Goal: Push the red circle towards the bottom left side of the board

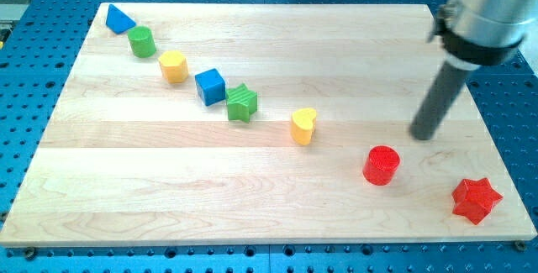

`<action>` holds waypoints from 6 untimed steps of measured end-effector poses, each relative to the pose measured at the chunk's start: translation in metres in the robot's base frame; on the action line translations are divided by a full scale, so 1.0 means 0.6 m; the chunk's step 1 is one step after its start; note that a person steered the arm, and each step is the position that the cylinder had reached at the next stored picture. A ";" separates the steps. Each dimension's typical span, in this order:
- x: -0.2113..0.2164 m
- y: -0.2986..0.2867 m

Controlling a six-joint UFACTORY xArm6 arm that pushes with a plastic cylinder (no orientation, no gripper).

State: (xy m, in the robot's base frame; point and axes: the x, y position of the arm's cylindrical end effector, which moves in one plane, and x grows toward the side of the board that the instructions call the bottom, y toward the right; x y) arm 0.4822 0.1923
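My tip (422,135) is a bare rod with no tool to spread or pinch; it touches nothing, just up-right of the red circle (381,165). The circle sits on the table's (168,197) lower right, with a red star (476,200) right of it and a yellow heart (303,126) to its upper left.

Even, bright overhead light; I see soft short shadows under the blocks, sharp focus, slight blur on my tip (420,135).

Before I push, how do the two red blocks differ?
The red circle is a round cylinder; the red star has points. The circle sits nearer my tip, just below-left of it; the star lies by the board's bottom-right corner. Both are red, and neither touches my tip.
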 end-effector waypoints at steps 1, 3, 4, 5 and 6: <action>0.093 -0.018; 0.096 -0.166; 0.103 -0.078; 0.054 -0.073; 0.046 -0.154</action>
